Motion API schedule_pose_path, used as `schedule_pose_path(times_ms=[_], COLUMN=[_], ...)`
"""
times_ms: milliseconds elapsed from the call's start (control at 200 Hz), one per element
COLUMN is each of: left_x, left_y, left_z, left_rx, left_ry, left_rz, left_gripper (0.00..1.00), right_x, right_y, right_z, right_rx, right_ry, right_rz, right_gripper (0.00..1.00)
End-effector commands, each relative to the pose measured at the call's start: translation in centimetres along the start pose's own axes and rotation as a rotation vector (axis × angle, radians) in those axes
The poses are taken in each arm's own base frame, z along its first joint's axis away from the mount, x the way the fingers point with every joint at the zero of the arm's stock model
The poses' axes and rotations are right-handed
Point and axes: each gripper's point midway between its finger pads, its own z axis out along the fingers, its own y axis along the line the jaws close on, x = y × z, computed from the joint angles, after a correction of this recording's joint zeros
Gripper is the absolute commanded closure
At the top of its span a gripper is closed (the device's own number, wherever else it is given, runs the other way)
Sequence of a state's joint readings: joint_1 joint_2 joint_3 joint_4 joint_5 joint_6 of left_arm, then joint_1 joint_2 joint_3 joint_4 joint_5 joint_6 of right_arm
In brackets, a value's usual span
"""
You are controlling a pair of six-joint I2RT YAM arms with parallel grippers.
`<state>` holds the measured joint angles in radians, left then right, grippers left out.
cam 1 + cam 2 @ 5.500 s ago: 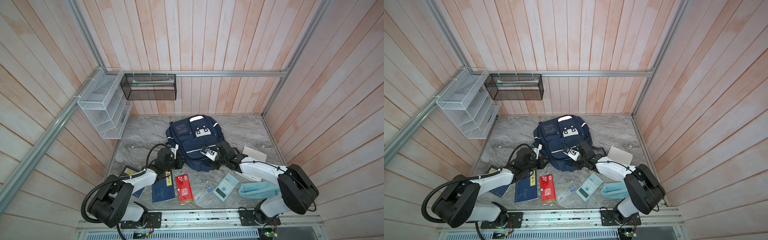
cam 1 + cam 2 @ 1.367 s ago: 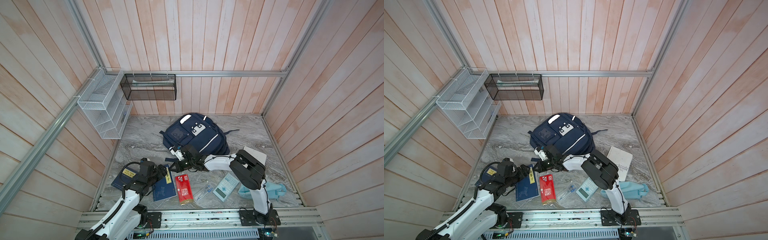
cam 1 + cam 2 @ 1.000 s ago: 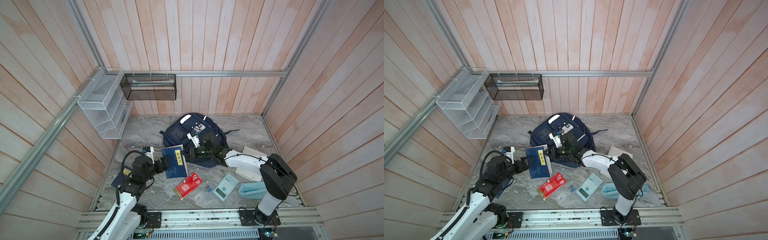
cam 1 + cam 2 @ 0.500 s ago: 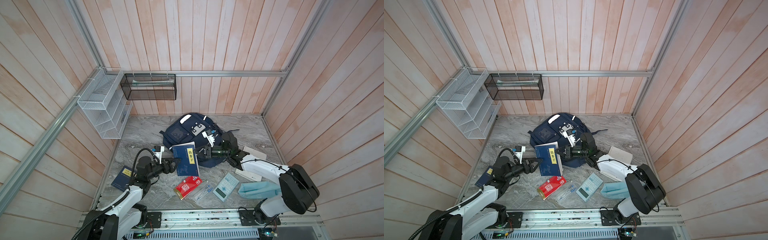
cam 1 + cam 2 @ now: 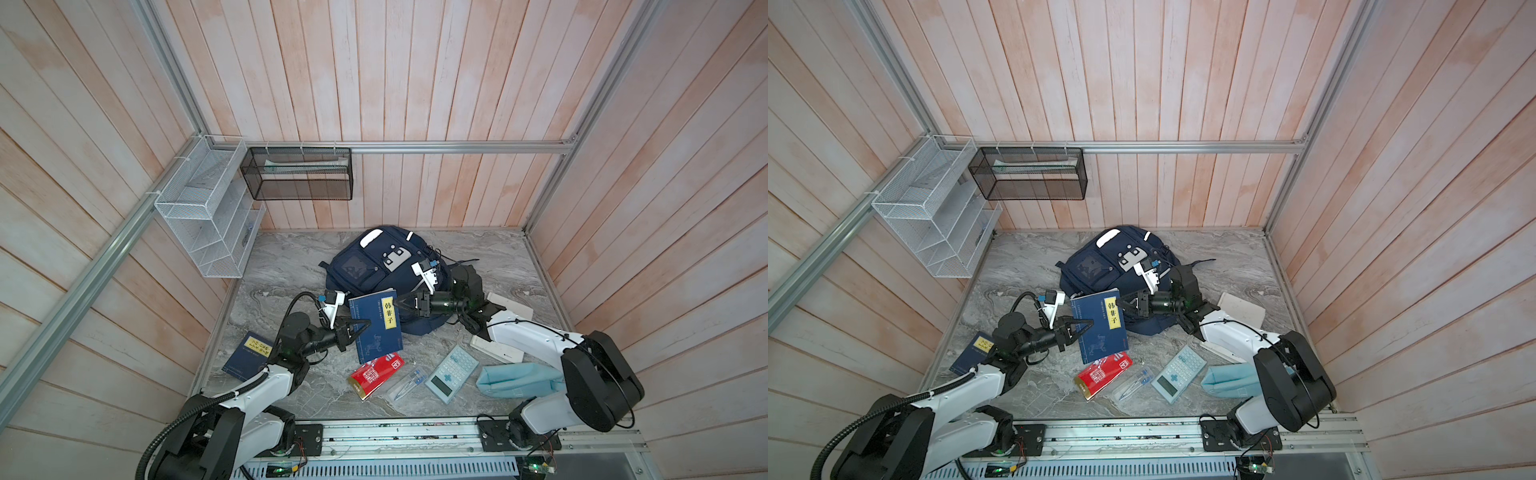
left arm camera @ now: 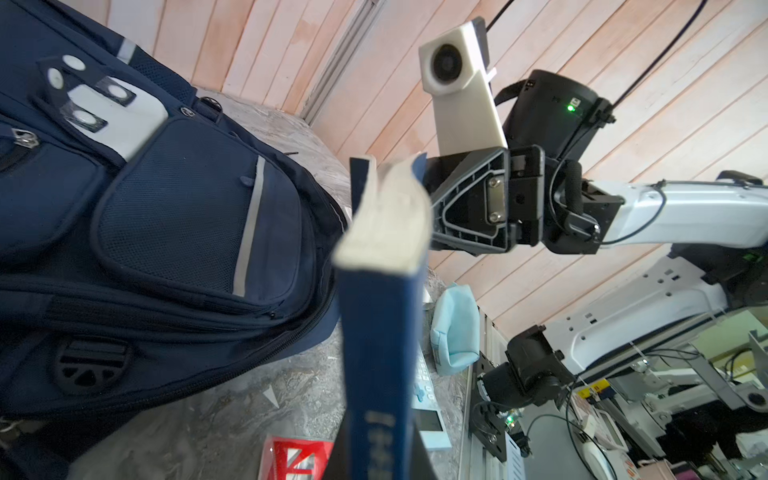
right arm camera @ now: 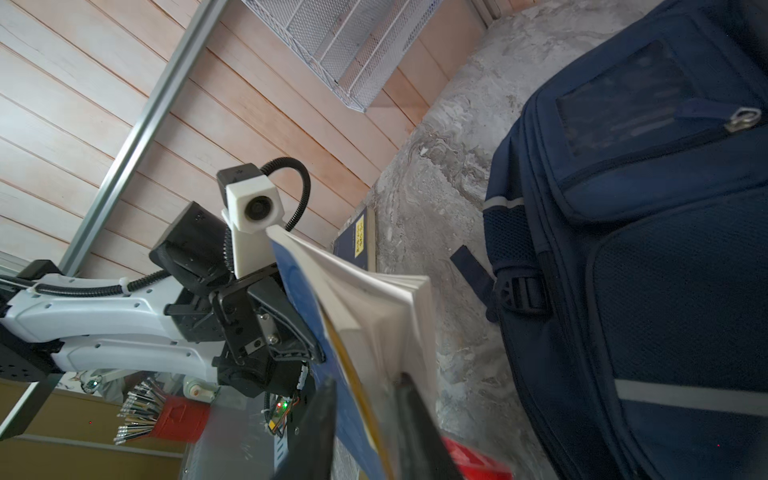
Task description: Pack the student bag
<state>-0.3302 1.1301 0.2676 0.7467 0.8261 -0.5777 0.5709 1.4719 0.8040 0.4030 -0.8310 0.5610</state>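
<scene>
**Two arms, one book:** A blue book (image 5: 376, 328) is held up on edge just on the near side of the bag (image 5: 359, 270). A robot arm meets it at each end, in what looks like a handover during packing. The left wrist view shows the left claw (image 5: 361, 327) clamped on the book's spine edge, one finger on each cover. The right claw (image 5: 402, 306) sits at the opposite, page-side corner. Its jaws stand either side of the fanned pages, and whether they press cannot be told.

The bag lies flat on the table (image 5: 286, 266), pockets up. Its long axis runs from the robot toward the back wall, top end farthest away. From the left claw the bag lies to the left, toward the back wall. The right arm reaches in over the bag's near right corner and is the nearer of the two.

No gaping mouth shows on the bag in any view, and the zip facing the book appears shut. The book slants with its top end leaning toward the bag, and it probably cannot go in until an opening is made. The right arm seems better placed for that job, provided the left claw's hold alone will carry the book.

On the near side of the bag lie a second book (image 5: 249, 355) to the left, a red pack (image 5: 376, 373), a calculator (image 5: 451, 372) and, well to the right, a light-blue pouch (image 5: 515, 380).
</scene>
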Motion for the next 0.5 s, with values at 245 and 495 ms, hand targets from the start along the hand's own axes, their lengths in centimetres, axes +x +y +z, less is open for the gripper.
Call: schedule_pose_path(times_ms=[245, 495], left_x=[-3.1, -2.8], left_y=[-5.5, -4.1], left_z=[1.4, 3.1], left_rx=[0.203, 0.161], left_ry=[0.002, 0.036], left_rz=[0.044, 0.035], left_gripper=[1.0, 0.81], right_x=[3.1, 4.1], right_y=[1.2, -0.1], right_z=[0.2, -1.6], right_rx=[-0.16, -0.197], right_ry=[0.037, 0.048], right_rz=[-0.145, -0.058], right_gripper=[0.03, 1.0])
